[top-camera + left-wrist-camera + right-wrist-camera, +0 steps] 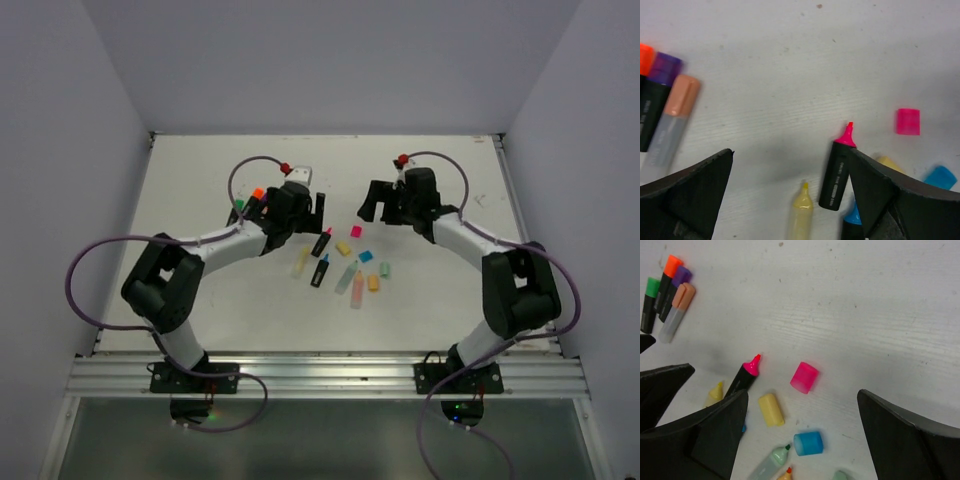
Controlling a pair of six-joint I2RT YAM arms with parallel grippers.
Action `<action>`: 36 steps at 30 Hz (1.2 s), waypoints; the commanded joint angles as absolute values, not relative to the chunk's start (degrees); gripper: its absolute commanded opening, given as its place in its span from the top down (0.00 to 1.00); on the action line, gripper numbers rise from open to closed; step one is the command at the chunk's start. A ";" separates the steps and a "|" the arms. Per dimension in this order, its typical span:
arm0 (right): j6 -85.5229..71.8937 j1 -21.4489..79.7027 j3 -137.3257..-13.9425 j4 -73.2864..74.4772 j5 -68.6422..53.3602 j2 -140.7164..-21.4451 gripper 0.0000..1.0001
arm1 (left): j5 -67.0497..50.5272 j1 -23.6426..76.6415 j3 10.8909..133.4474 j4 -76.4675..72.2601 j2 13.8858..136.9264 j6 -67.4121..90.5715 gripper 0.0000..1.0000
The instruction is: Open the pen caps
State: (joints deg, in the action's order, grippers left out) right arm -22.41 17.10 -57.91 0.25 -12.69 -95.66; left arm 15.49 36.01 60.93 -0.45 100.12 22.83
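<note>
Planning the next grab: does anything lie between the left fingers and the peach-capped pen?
Nothing visible does. The peach-capped pen lies close beside one of the left fingers, only table between; the uncapped pink pen lies at the other, off that path.

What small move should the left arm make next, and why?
Probably swing the open, empty left gripper toward the peach-capped translucent highlighter: it lies capped beside a purple-capped black highlighter, while the pink-tipped black highlighter by its jaws is already uncapped.

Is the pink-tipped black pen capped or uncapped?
Uncapped: the pink pen shows its bare pointed tip, and the pink cap lies apart from it on the table.
</note>
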 commanded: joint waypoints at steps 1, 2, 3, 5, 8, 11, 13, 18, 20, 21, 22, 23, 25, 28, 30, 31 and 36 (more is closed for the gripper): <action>-22.23 17.31 -56.61 2.37 -9.58 -89.05 0.04 | 27.50 34.98 63.54 6.75 95.98 17.67 0.00; -22.32 17.23 -56.34 2.55 -9.58 -88.08 0.03 | 30.21 34.63 63.98 8.16 95.72 17.23 0.00; -22.41 17.23 -55.90 2.98 -9.41 -86.07 0.02 | 31.10 33.67 64.25 10.00 95.63 16.01 0.00; -22.50 17.23 -55.37 3.43 -9.40 -84.12 0.02 | 31.81 32.61 64.25 11.42 95.62 15.12 0.00; -22.50 17.23 -54.14 4.22 -8.79 -79.73 0.02 | 31.91 29.80 64.33 12.74 96.94 13.36 0.00; -23.03 17.23 -52.65 5.01 -8.70 -75.60 0.01 | 31.12 27.34 65.65 14.76 99.66 12.40 0.00; -23.29 17.23 -51.77 5.27 -9.14 -73.75 0.01 | 30.76 26.19 66.70 15.03 101.68 11.69 0.00; -23.20 17.14 -51.07 6.50 -9.23 -69.09 0.02 | 28.40 24.61 68.90 16.00 105.46 11.16 0.08; -23.12 17.14 -50.89 6.59 -9.14 -67.95 0.01 | 26.20 24.08 70.22 16.78 106.08 11.34 0.12; -23.03 17.23 -50.71 6.59 -9.14 -67.68 0.01 | 25.67 23.65 70.57 17.14 106.78 11.51 0.12; -23.03 17.23 -50.63 6.59 -9.05 -67.50 0.02 | 25.06 23.56 71.01 17.40 107.14 11.51 0.14; -23.03 17.14 -50.54 6.42 -8.88 -67.41 0.02 | 24.00 23.55 71.71 18.01 107.31 11.69 0.15; -23.11 17.14 -50.27 6.07 -8.88 -67.59 0.01 | 22.33 23.55 71.72 17.93 107.40 12.13 0.19; -23.81 17.14 -50.01 5.54 -9.67 -68.11 0.01 | 20.83 23.55 71.81 17.93 107.93 12.39 0.26; -23.91 17.14 -49.92 5.27 -9.67 -68.12 0.02 | 20.30 23.55 71.98 18.28 108.63 12.48 0.32; -23.91 17.23 -49.83 5.19 -9.67 -68.03 0.01 | 20.30 23.55 72.07 18.28 108.81 12.48 0.33; -23.82 17.14 -49.48 4.92 -9.14 -67.76 0.01 | 21.53 23.55 74.26 19.69 111.70 11.78 0.35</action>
State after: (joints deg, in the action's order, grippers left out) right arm -23.33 17.12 -49.91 6.02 -9.93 -68.29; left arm 21.52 23.90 71.00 18.24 109.95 12.43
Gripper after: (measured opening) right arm 0.985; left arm 0.657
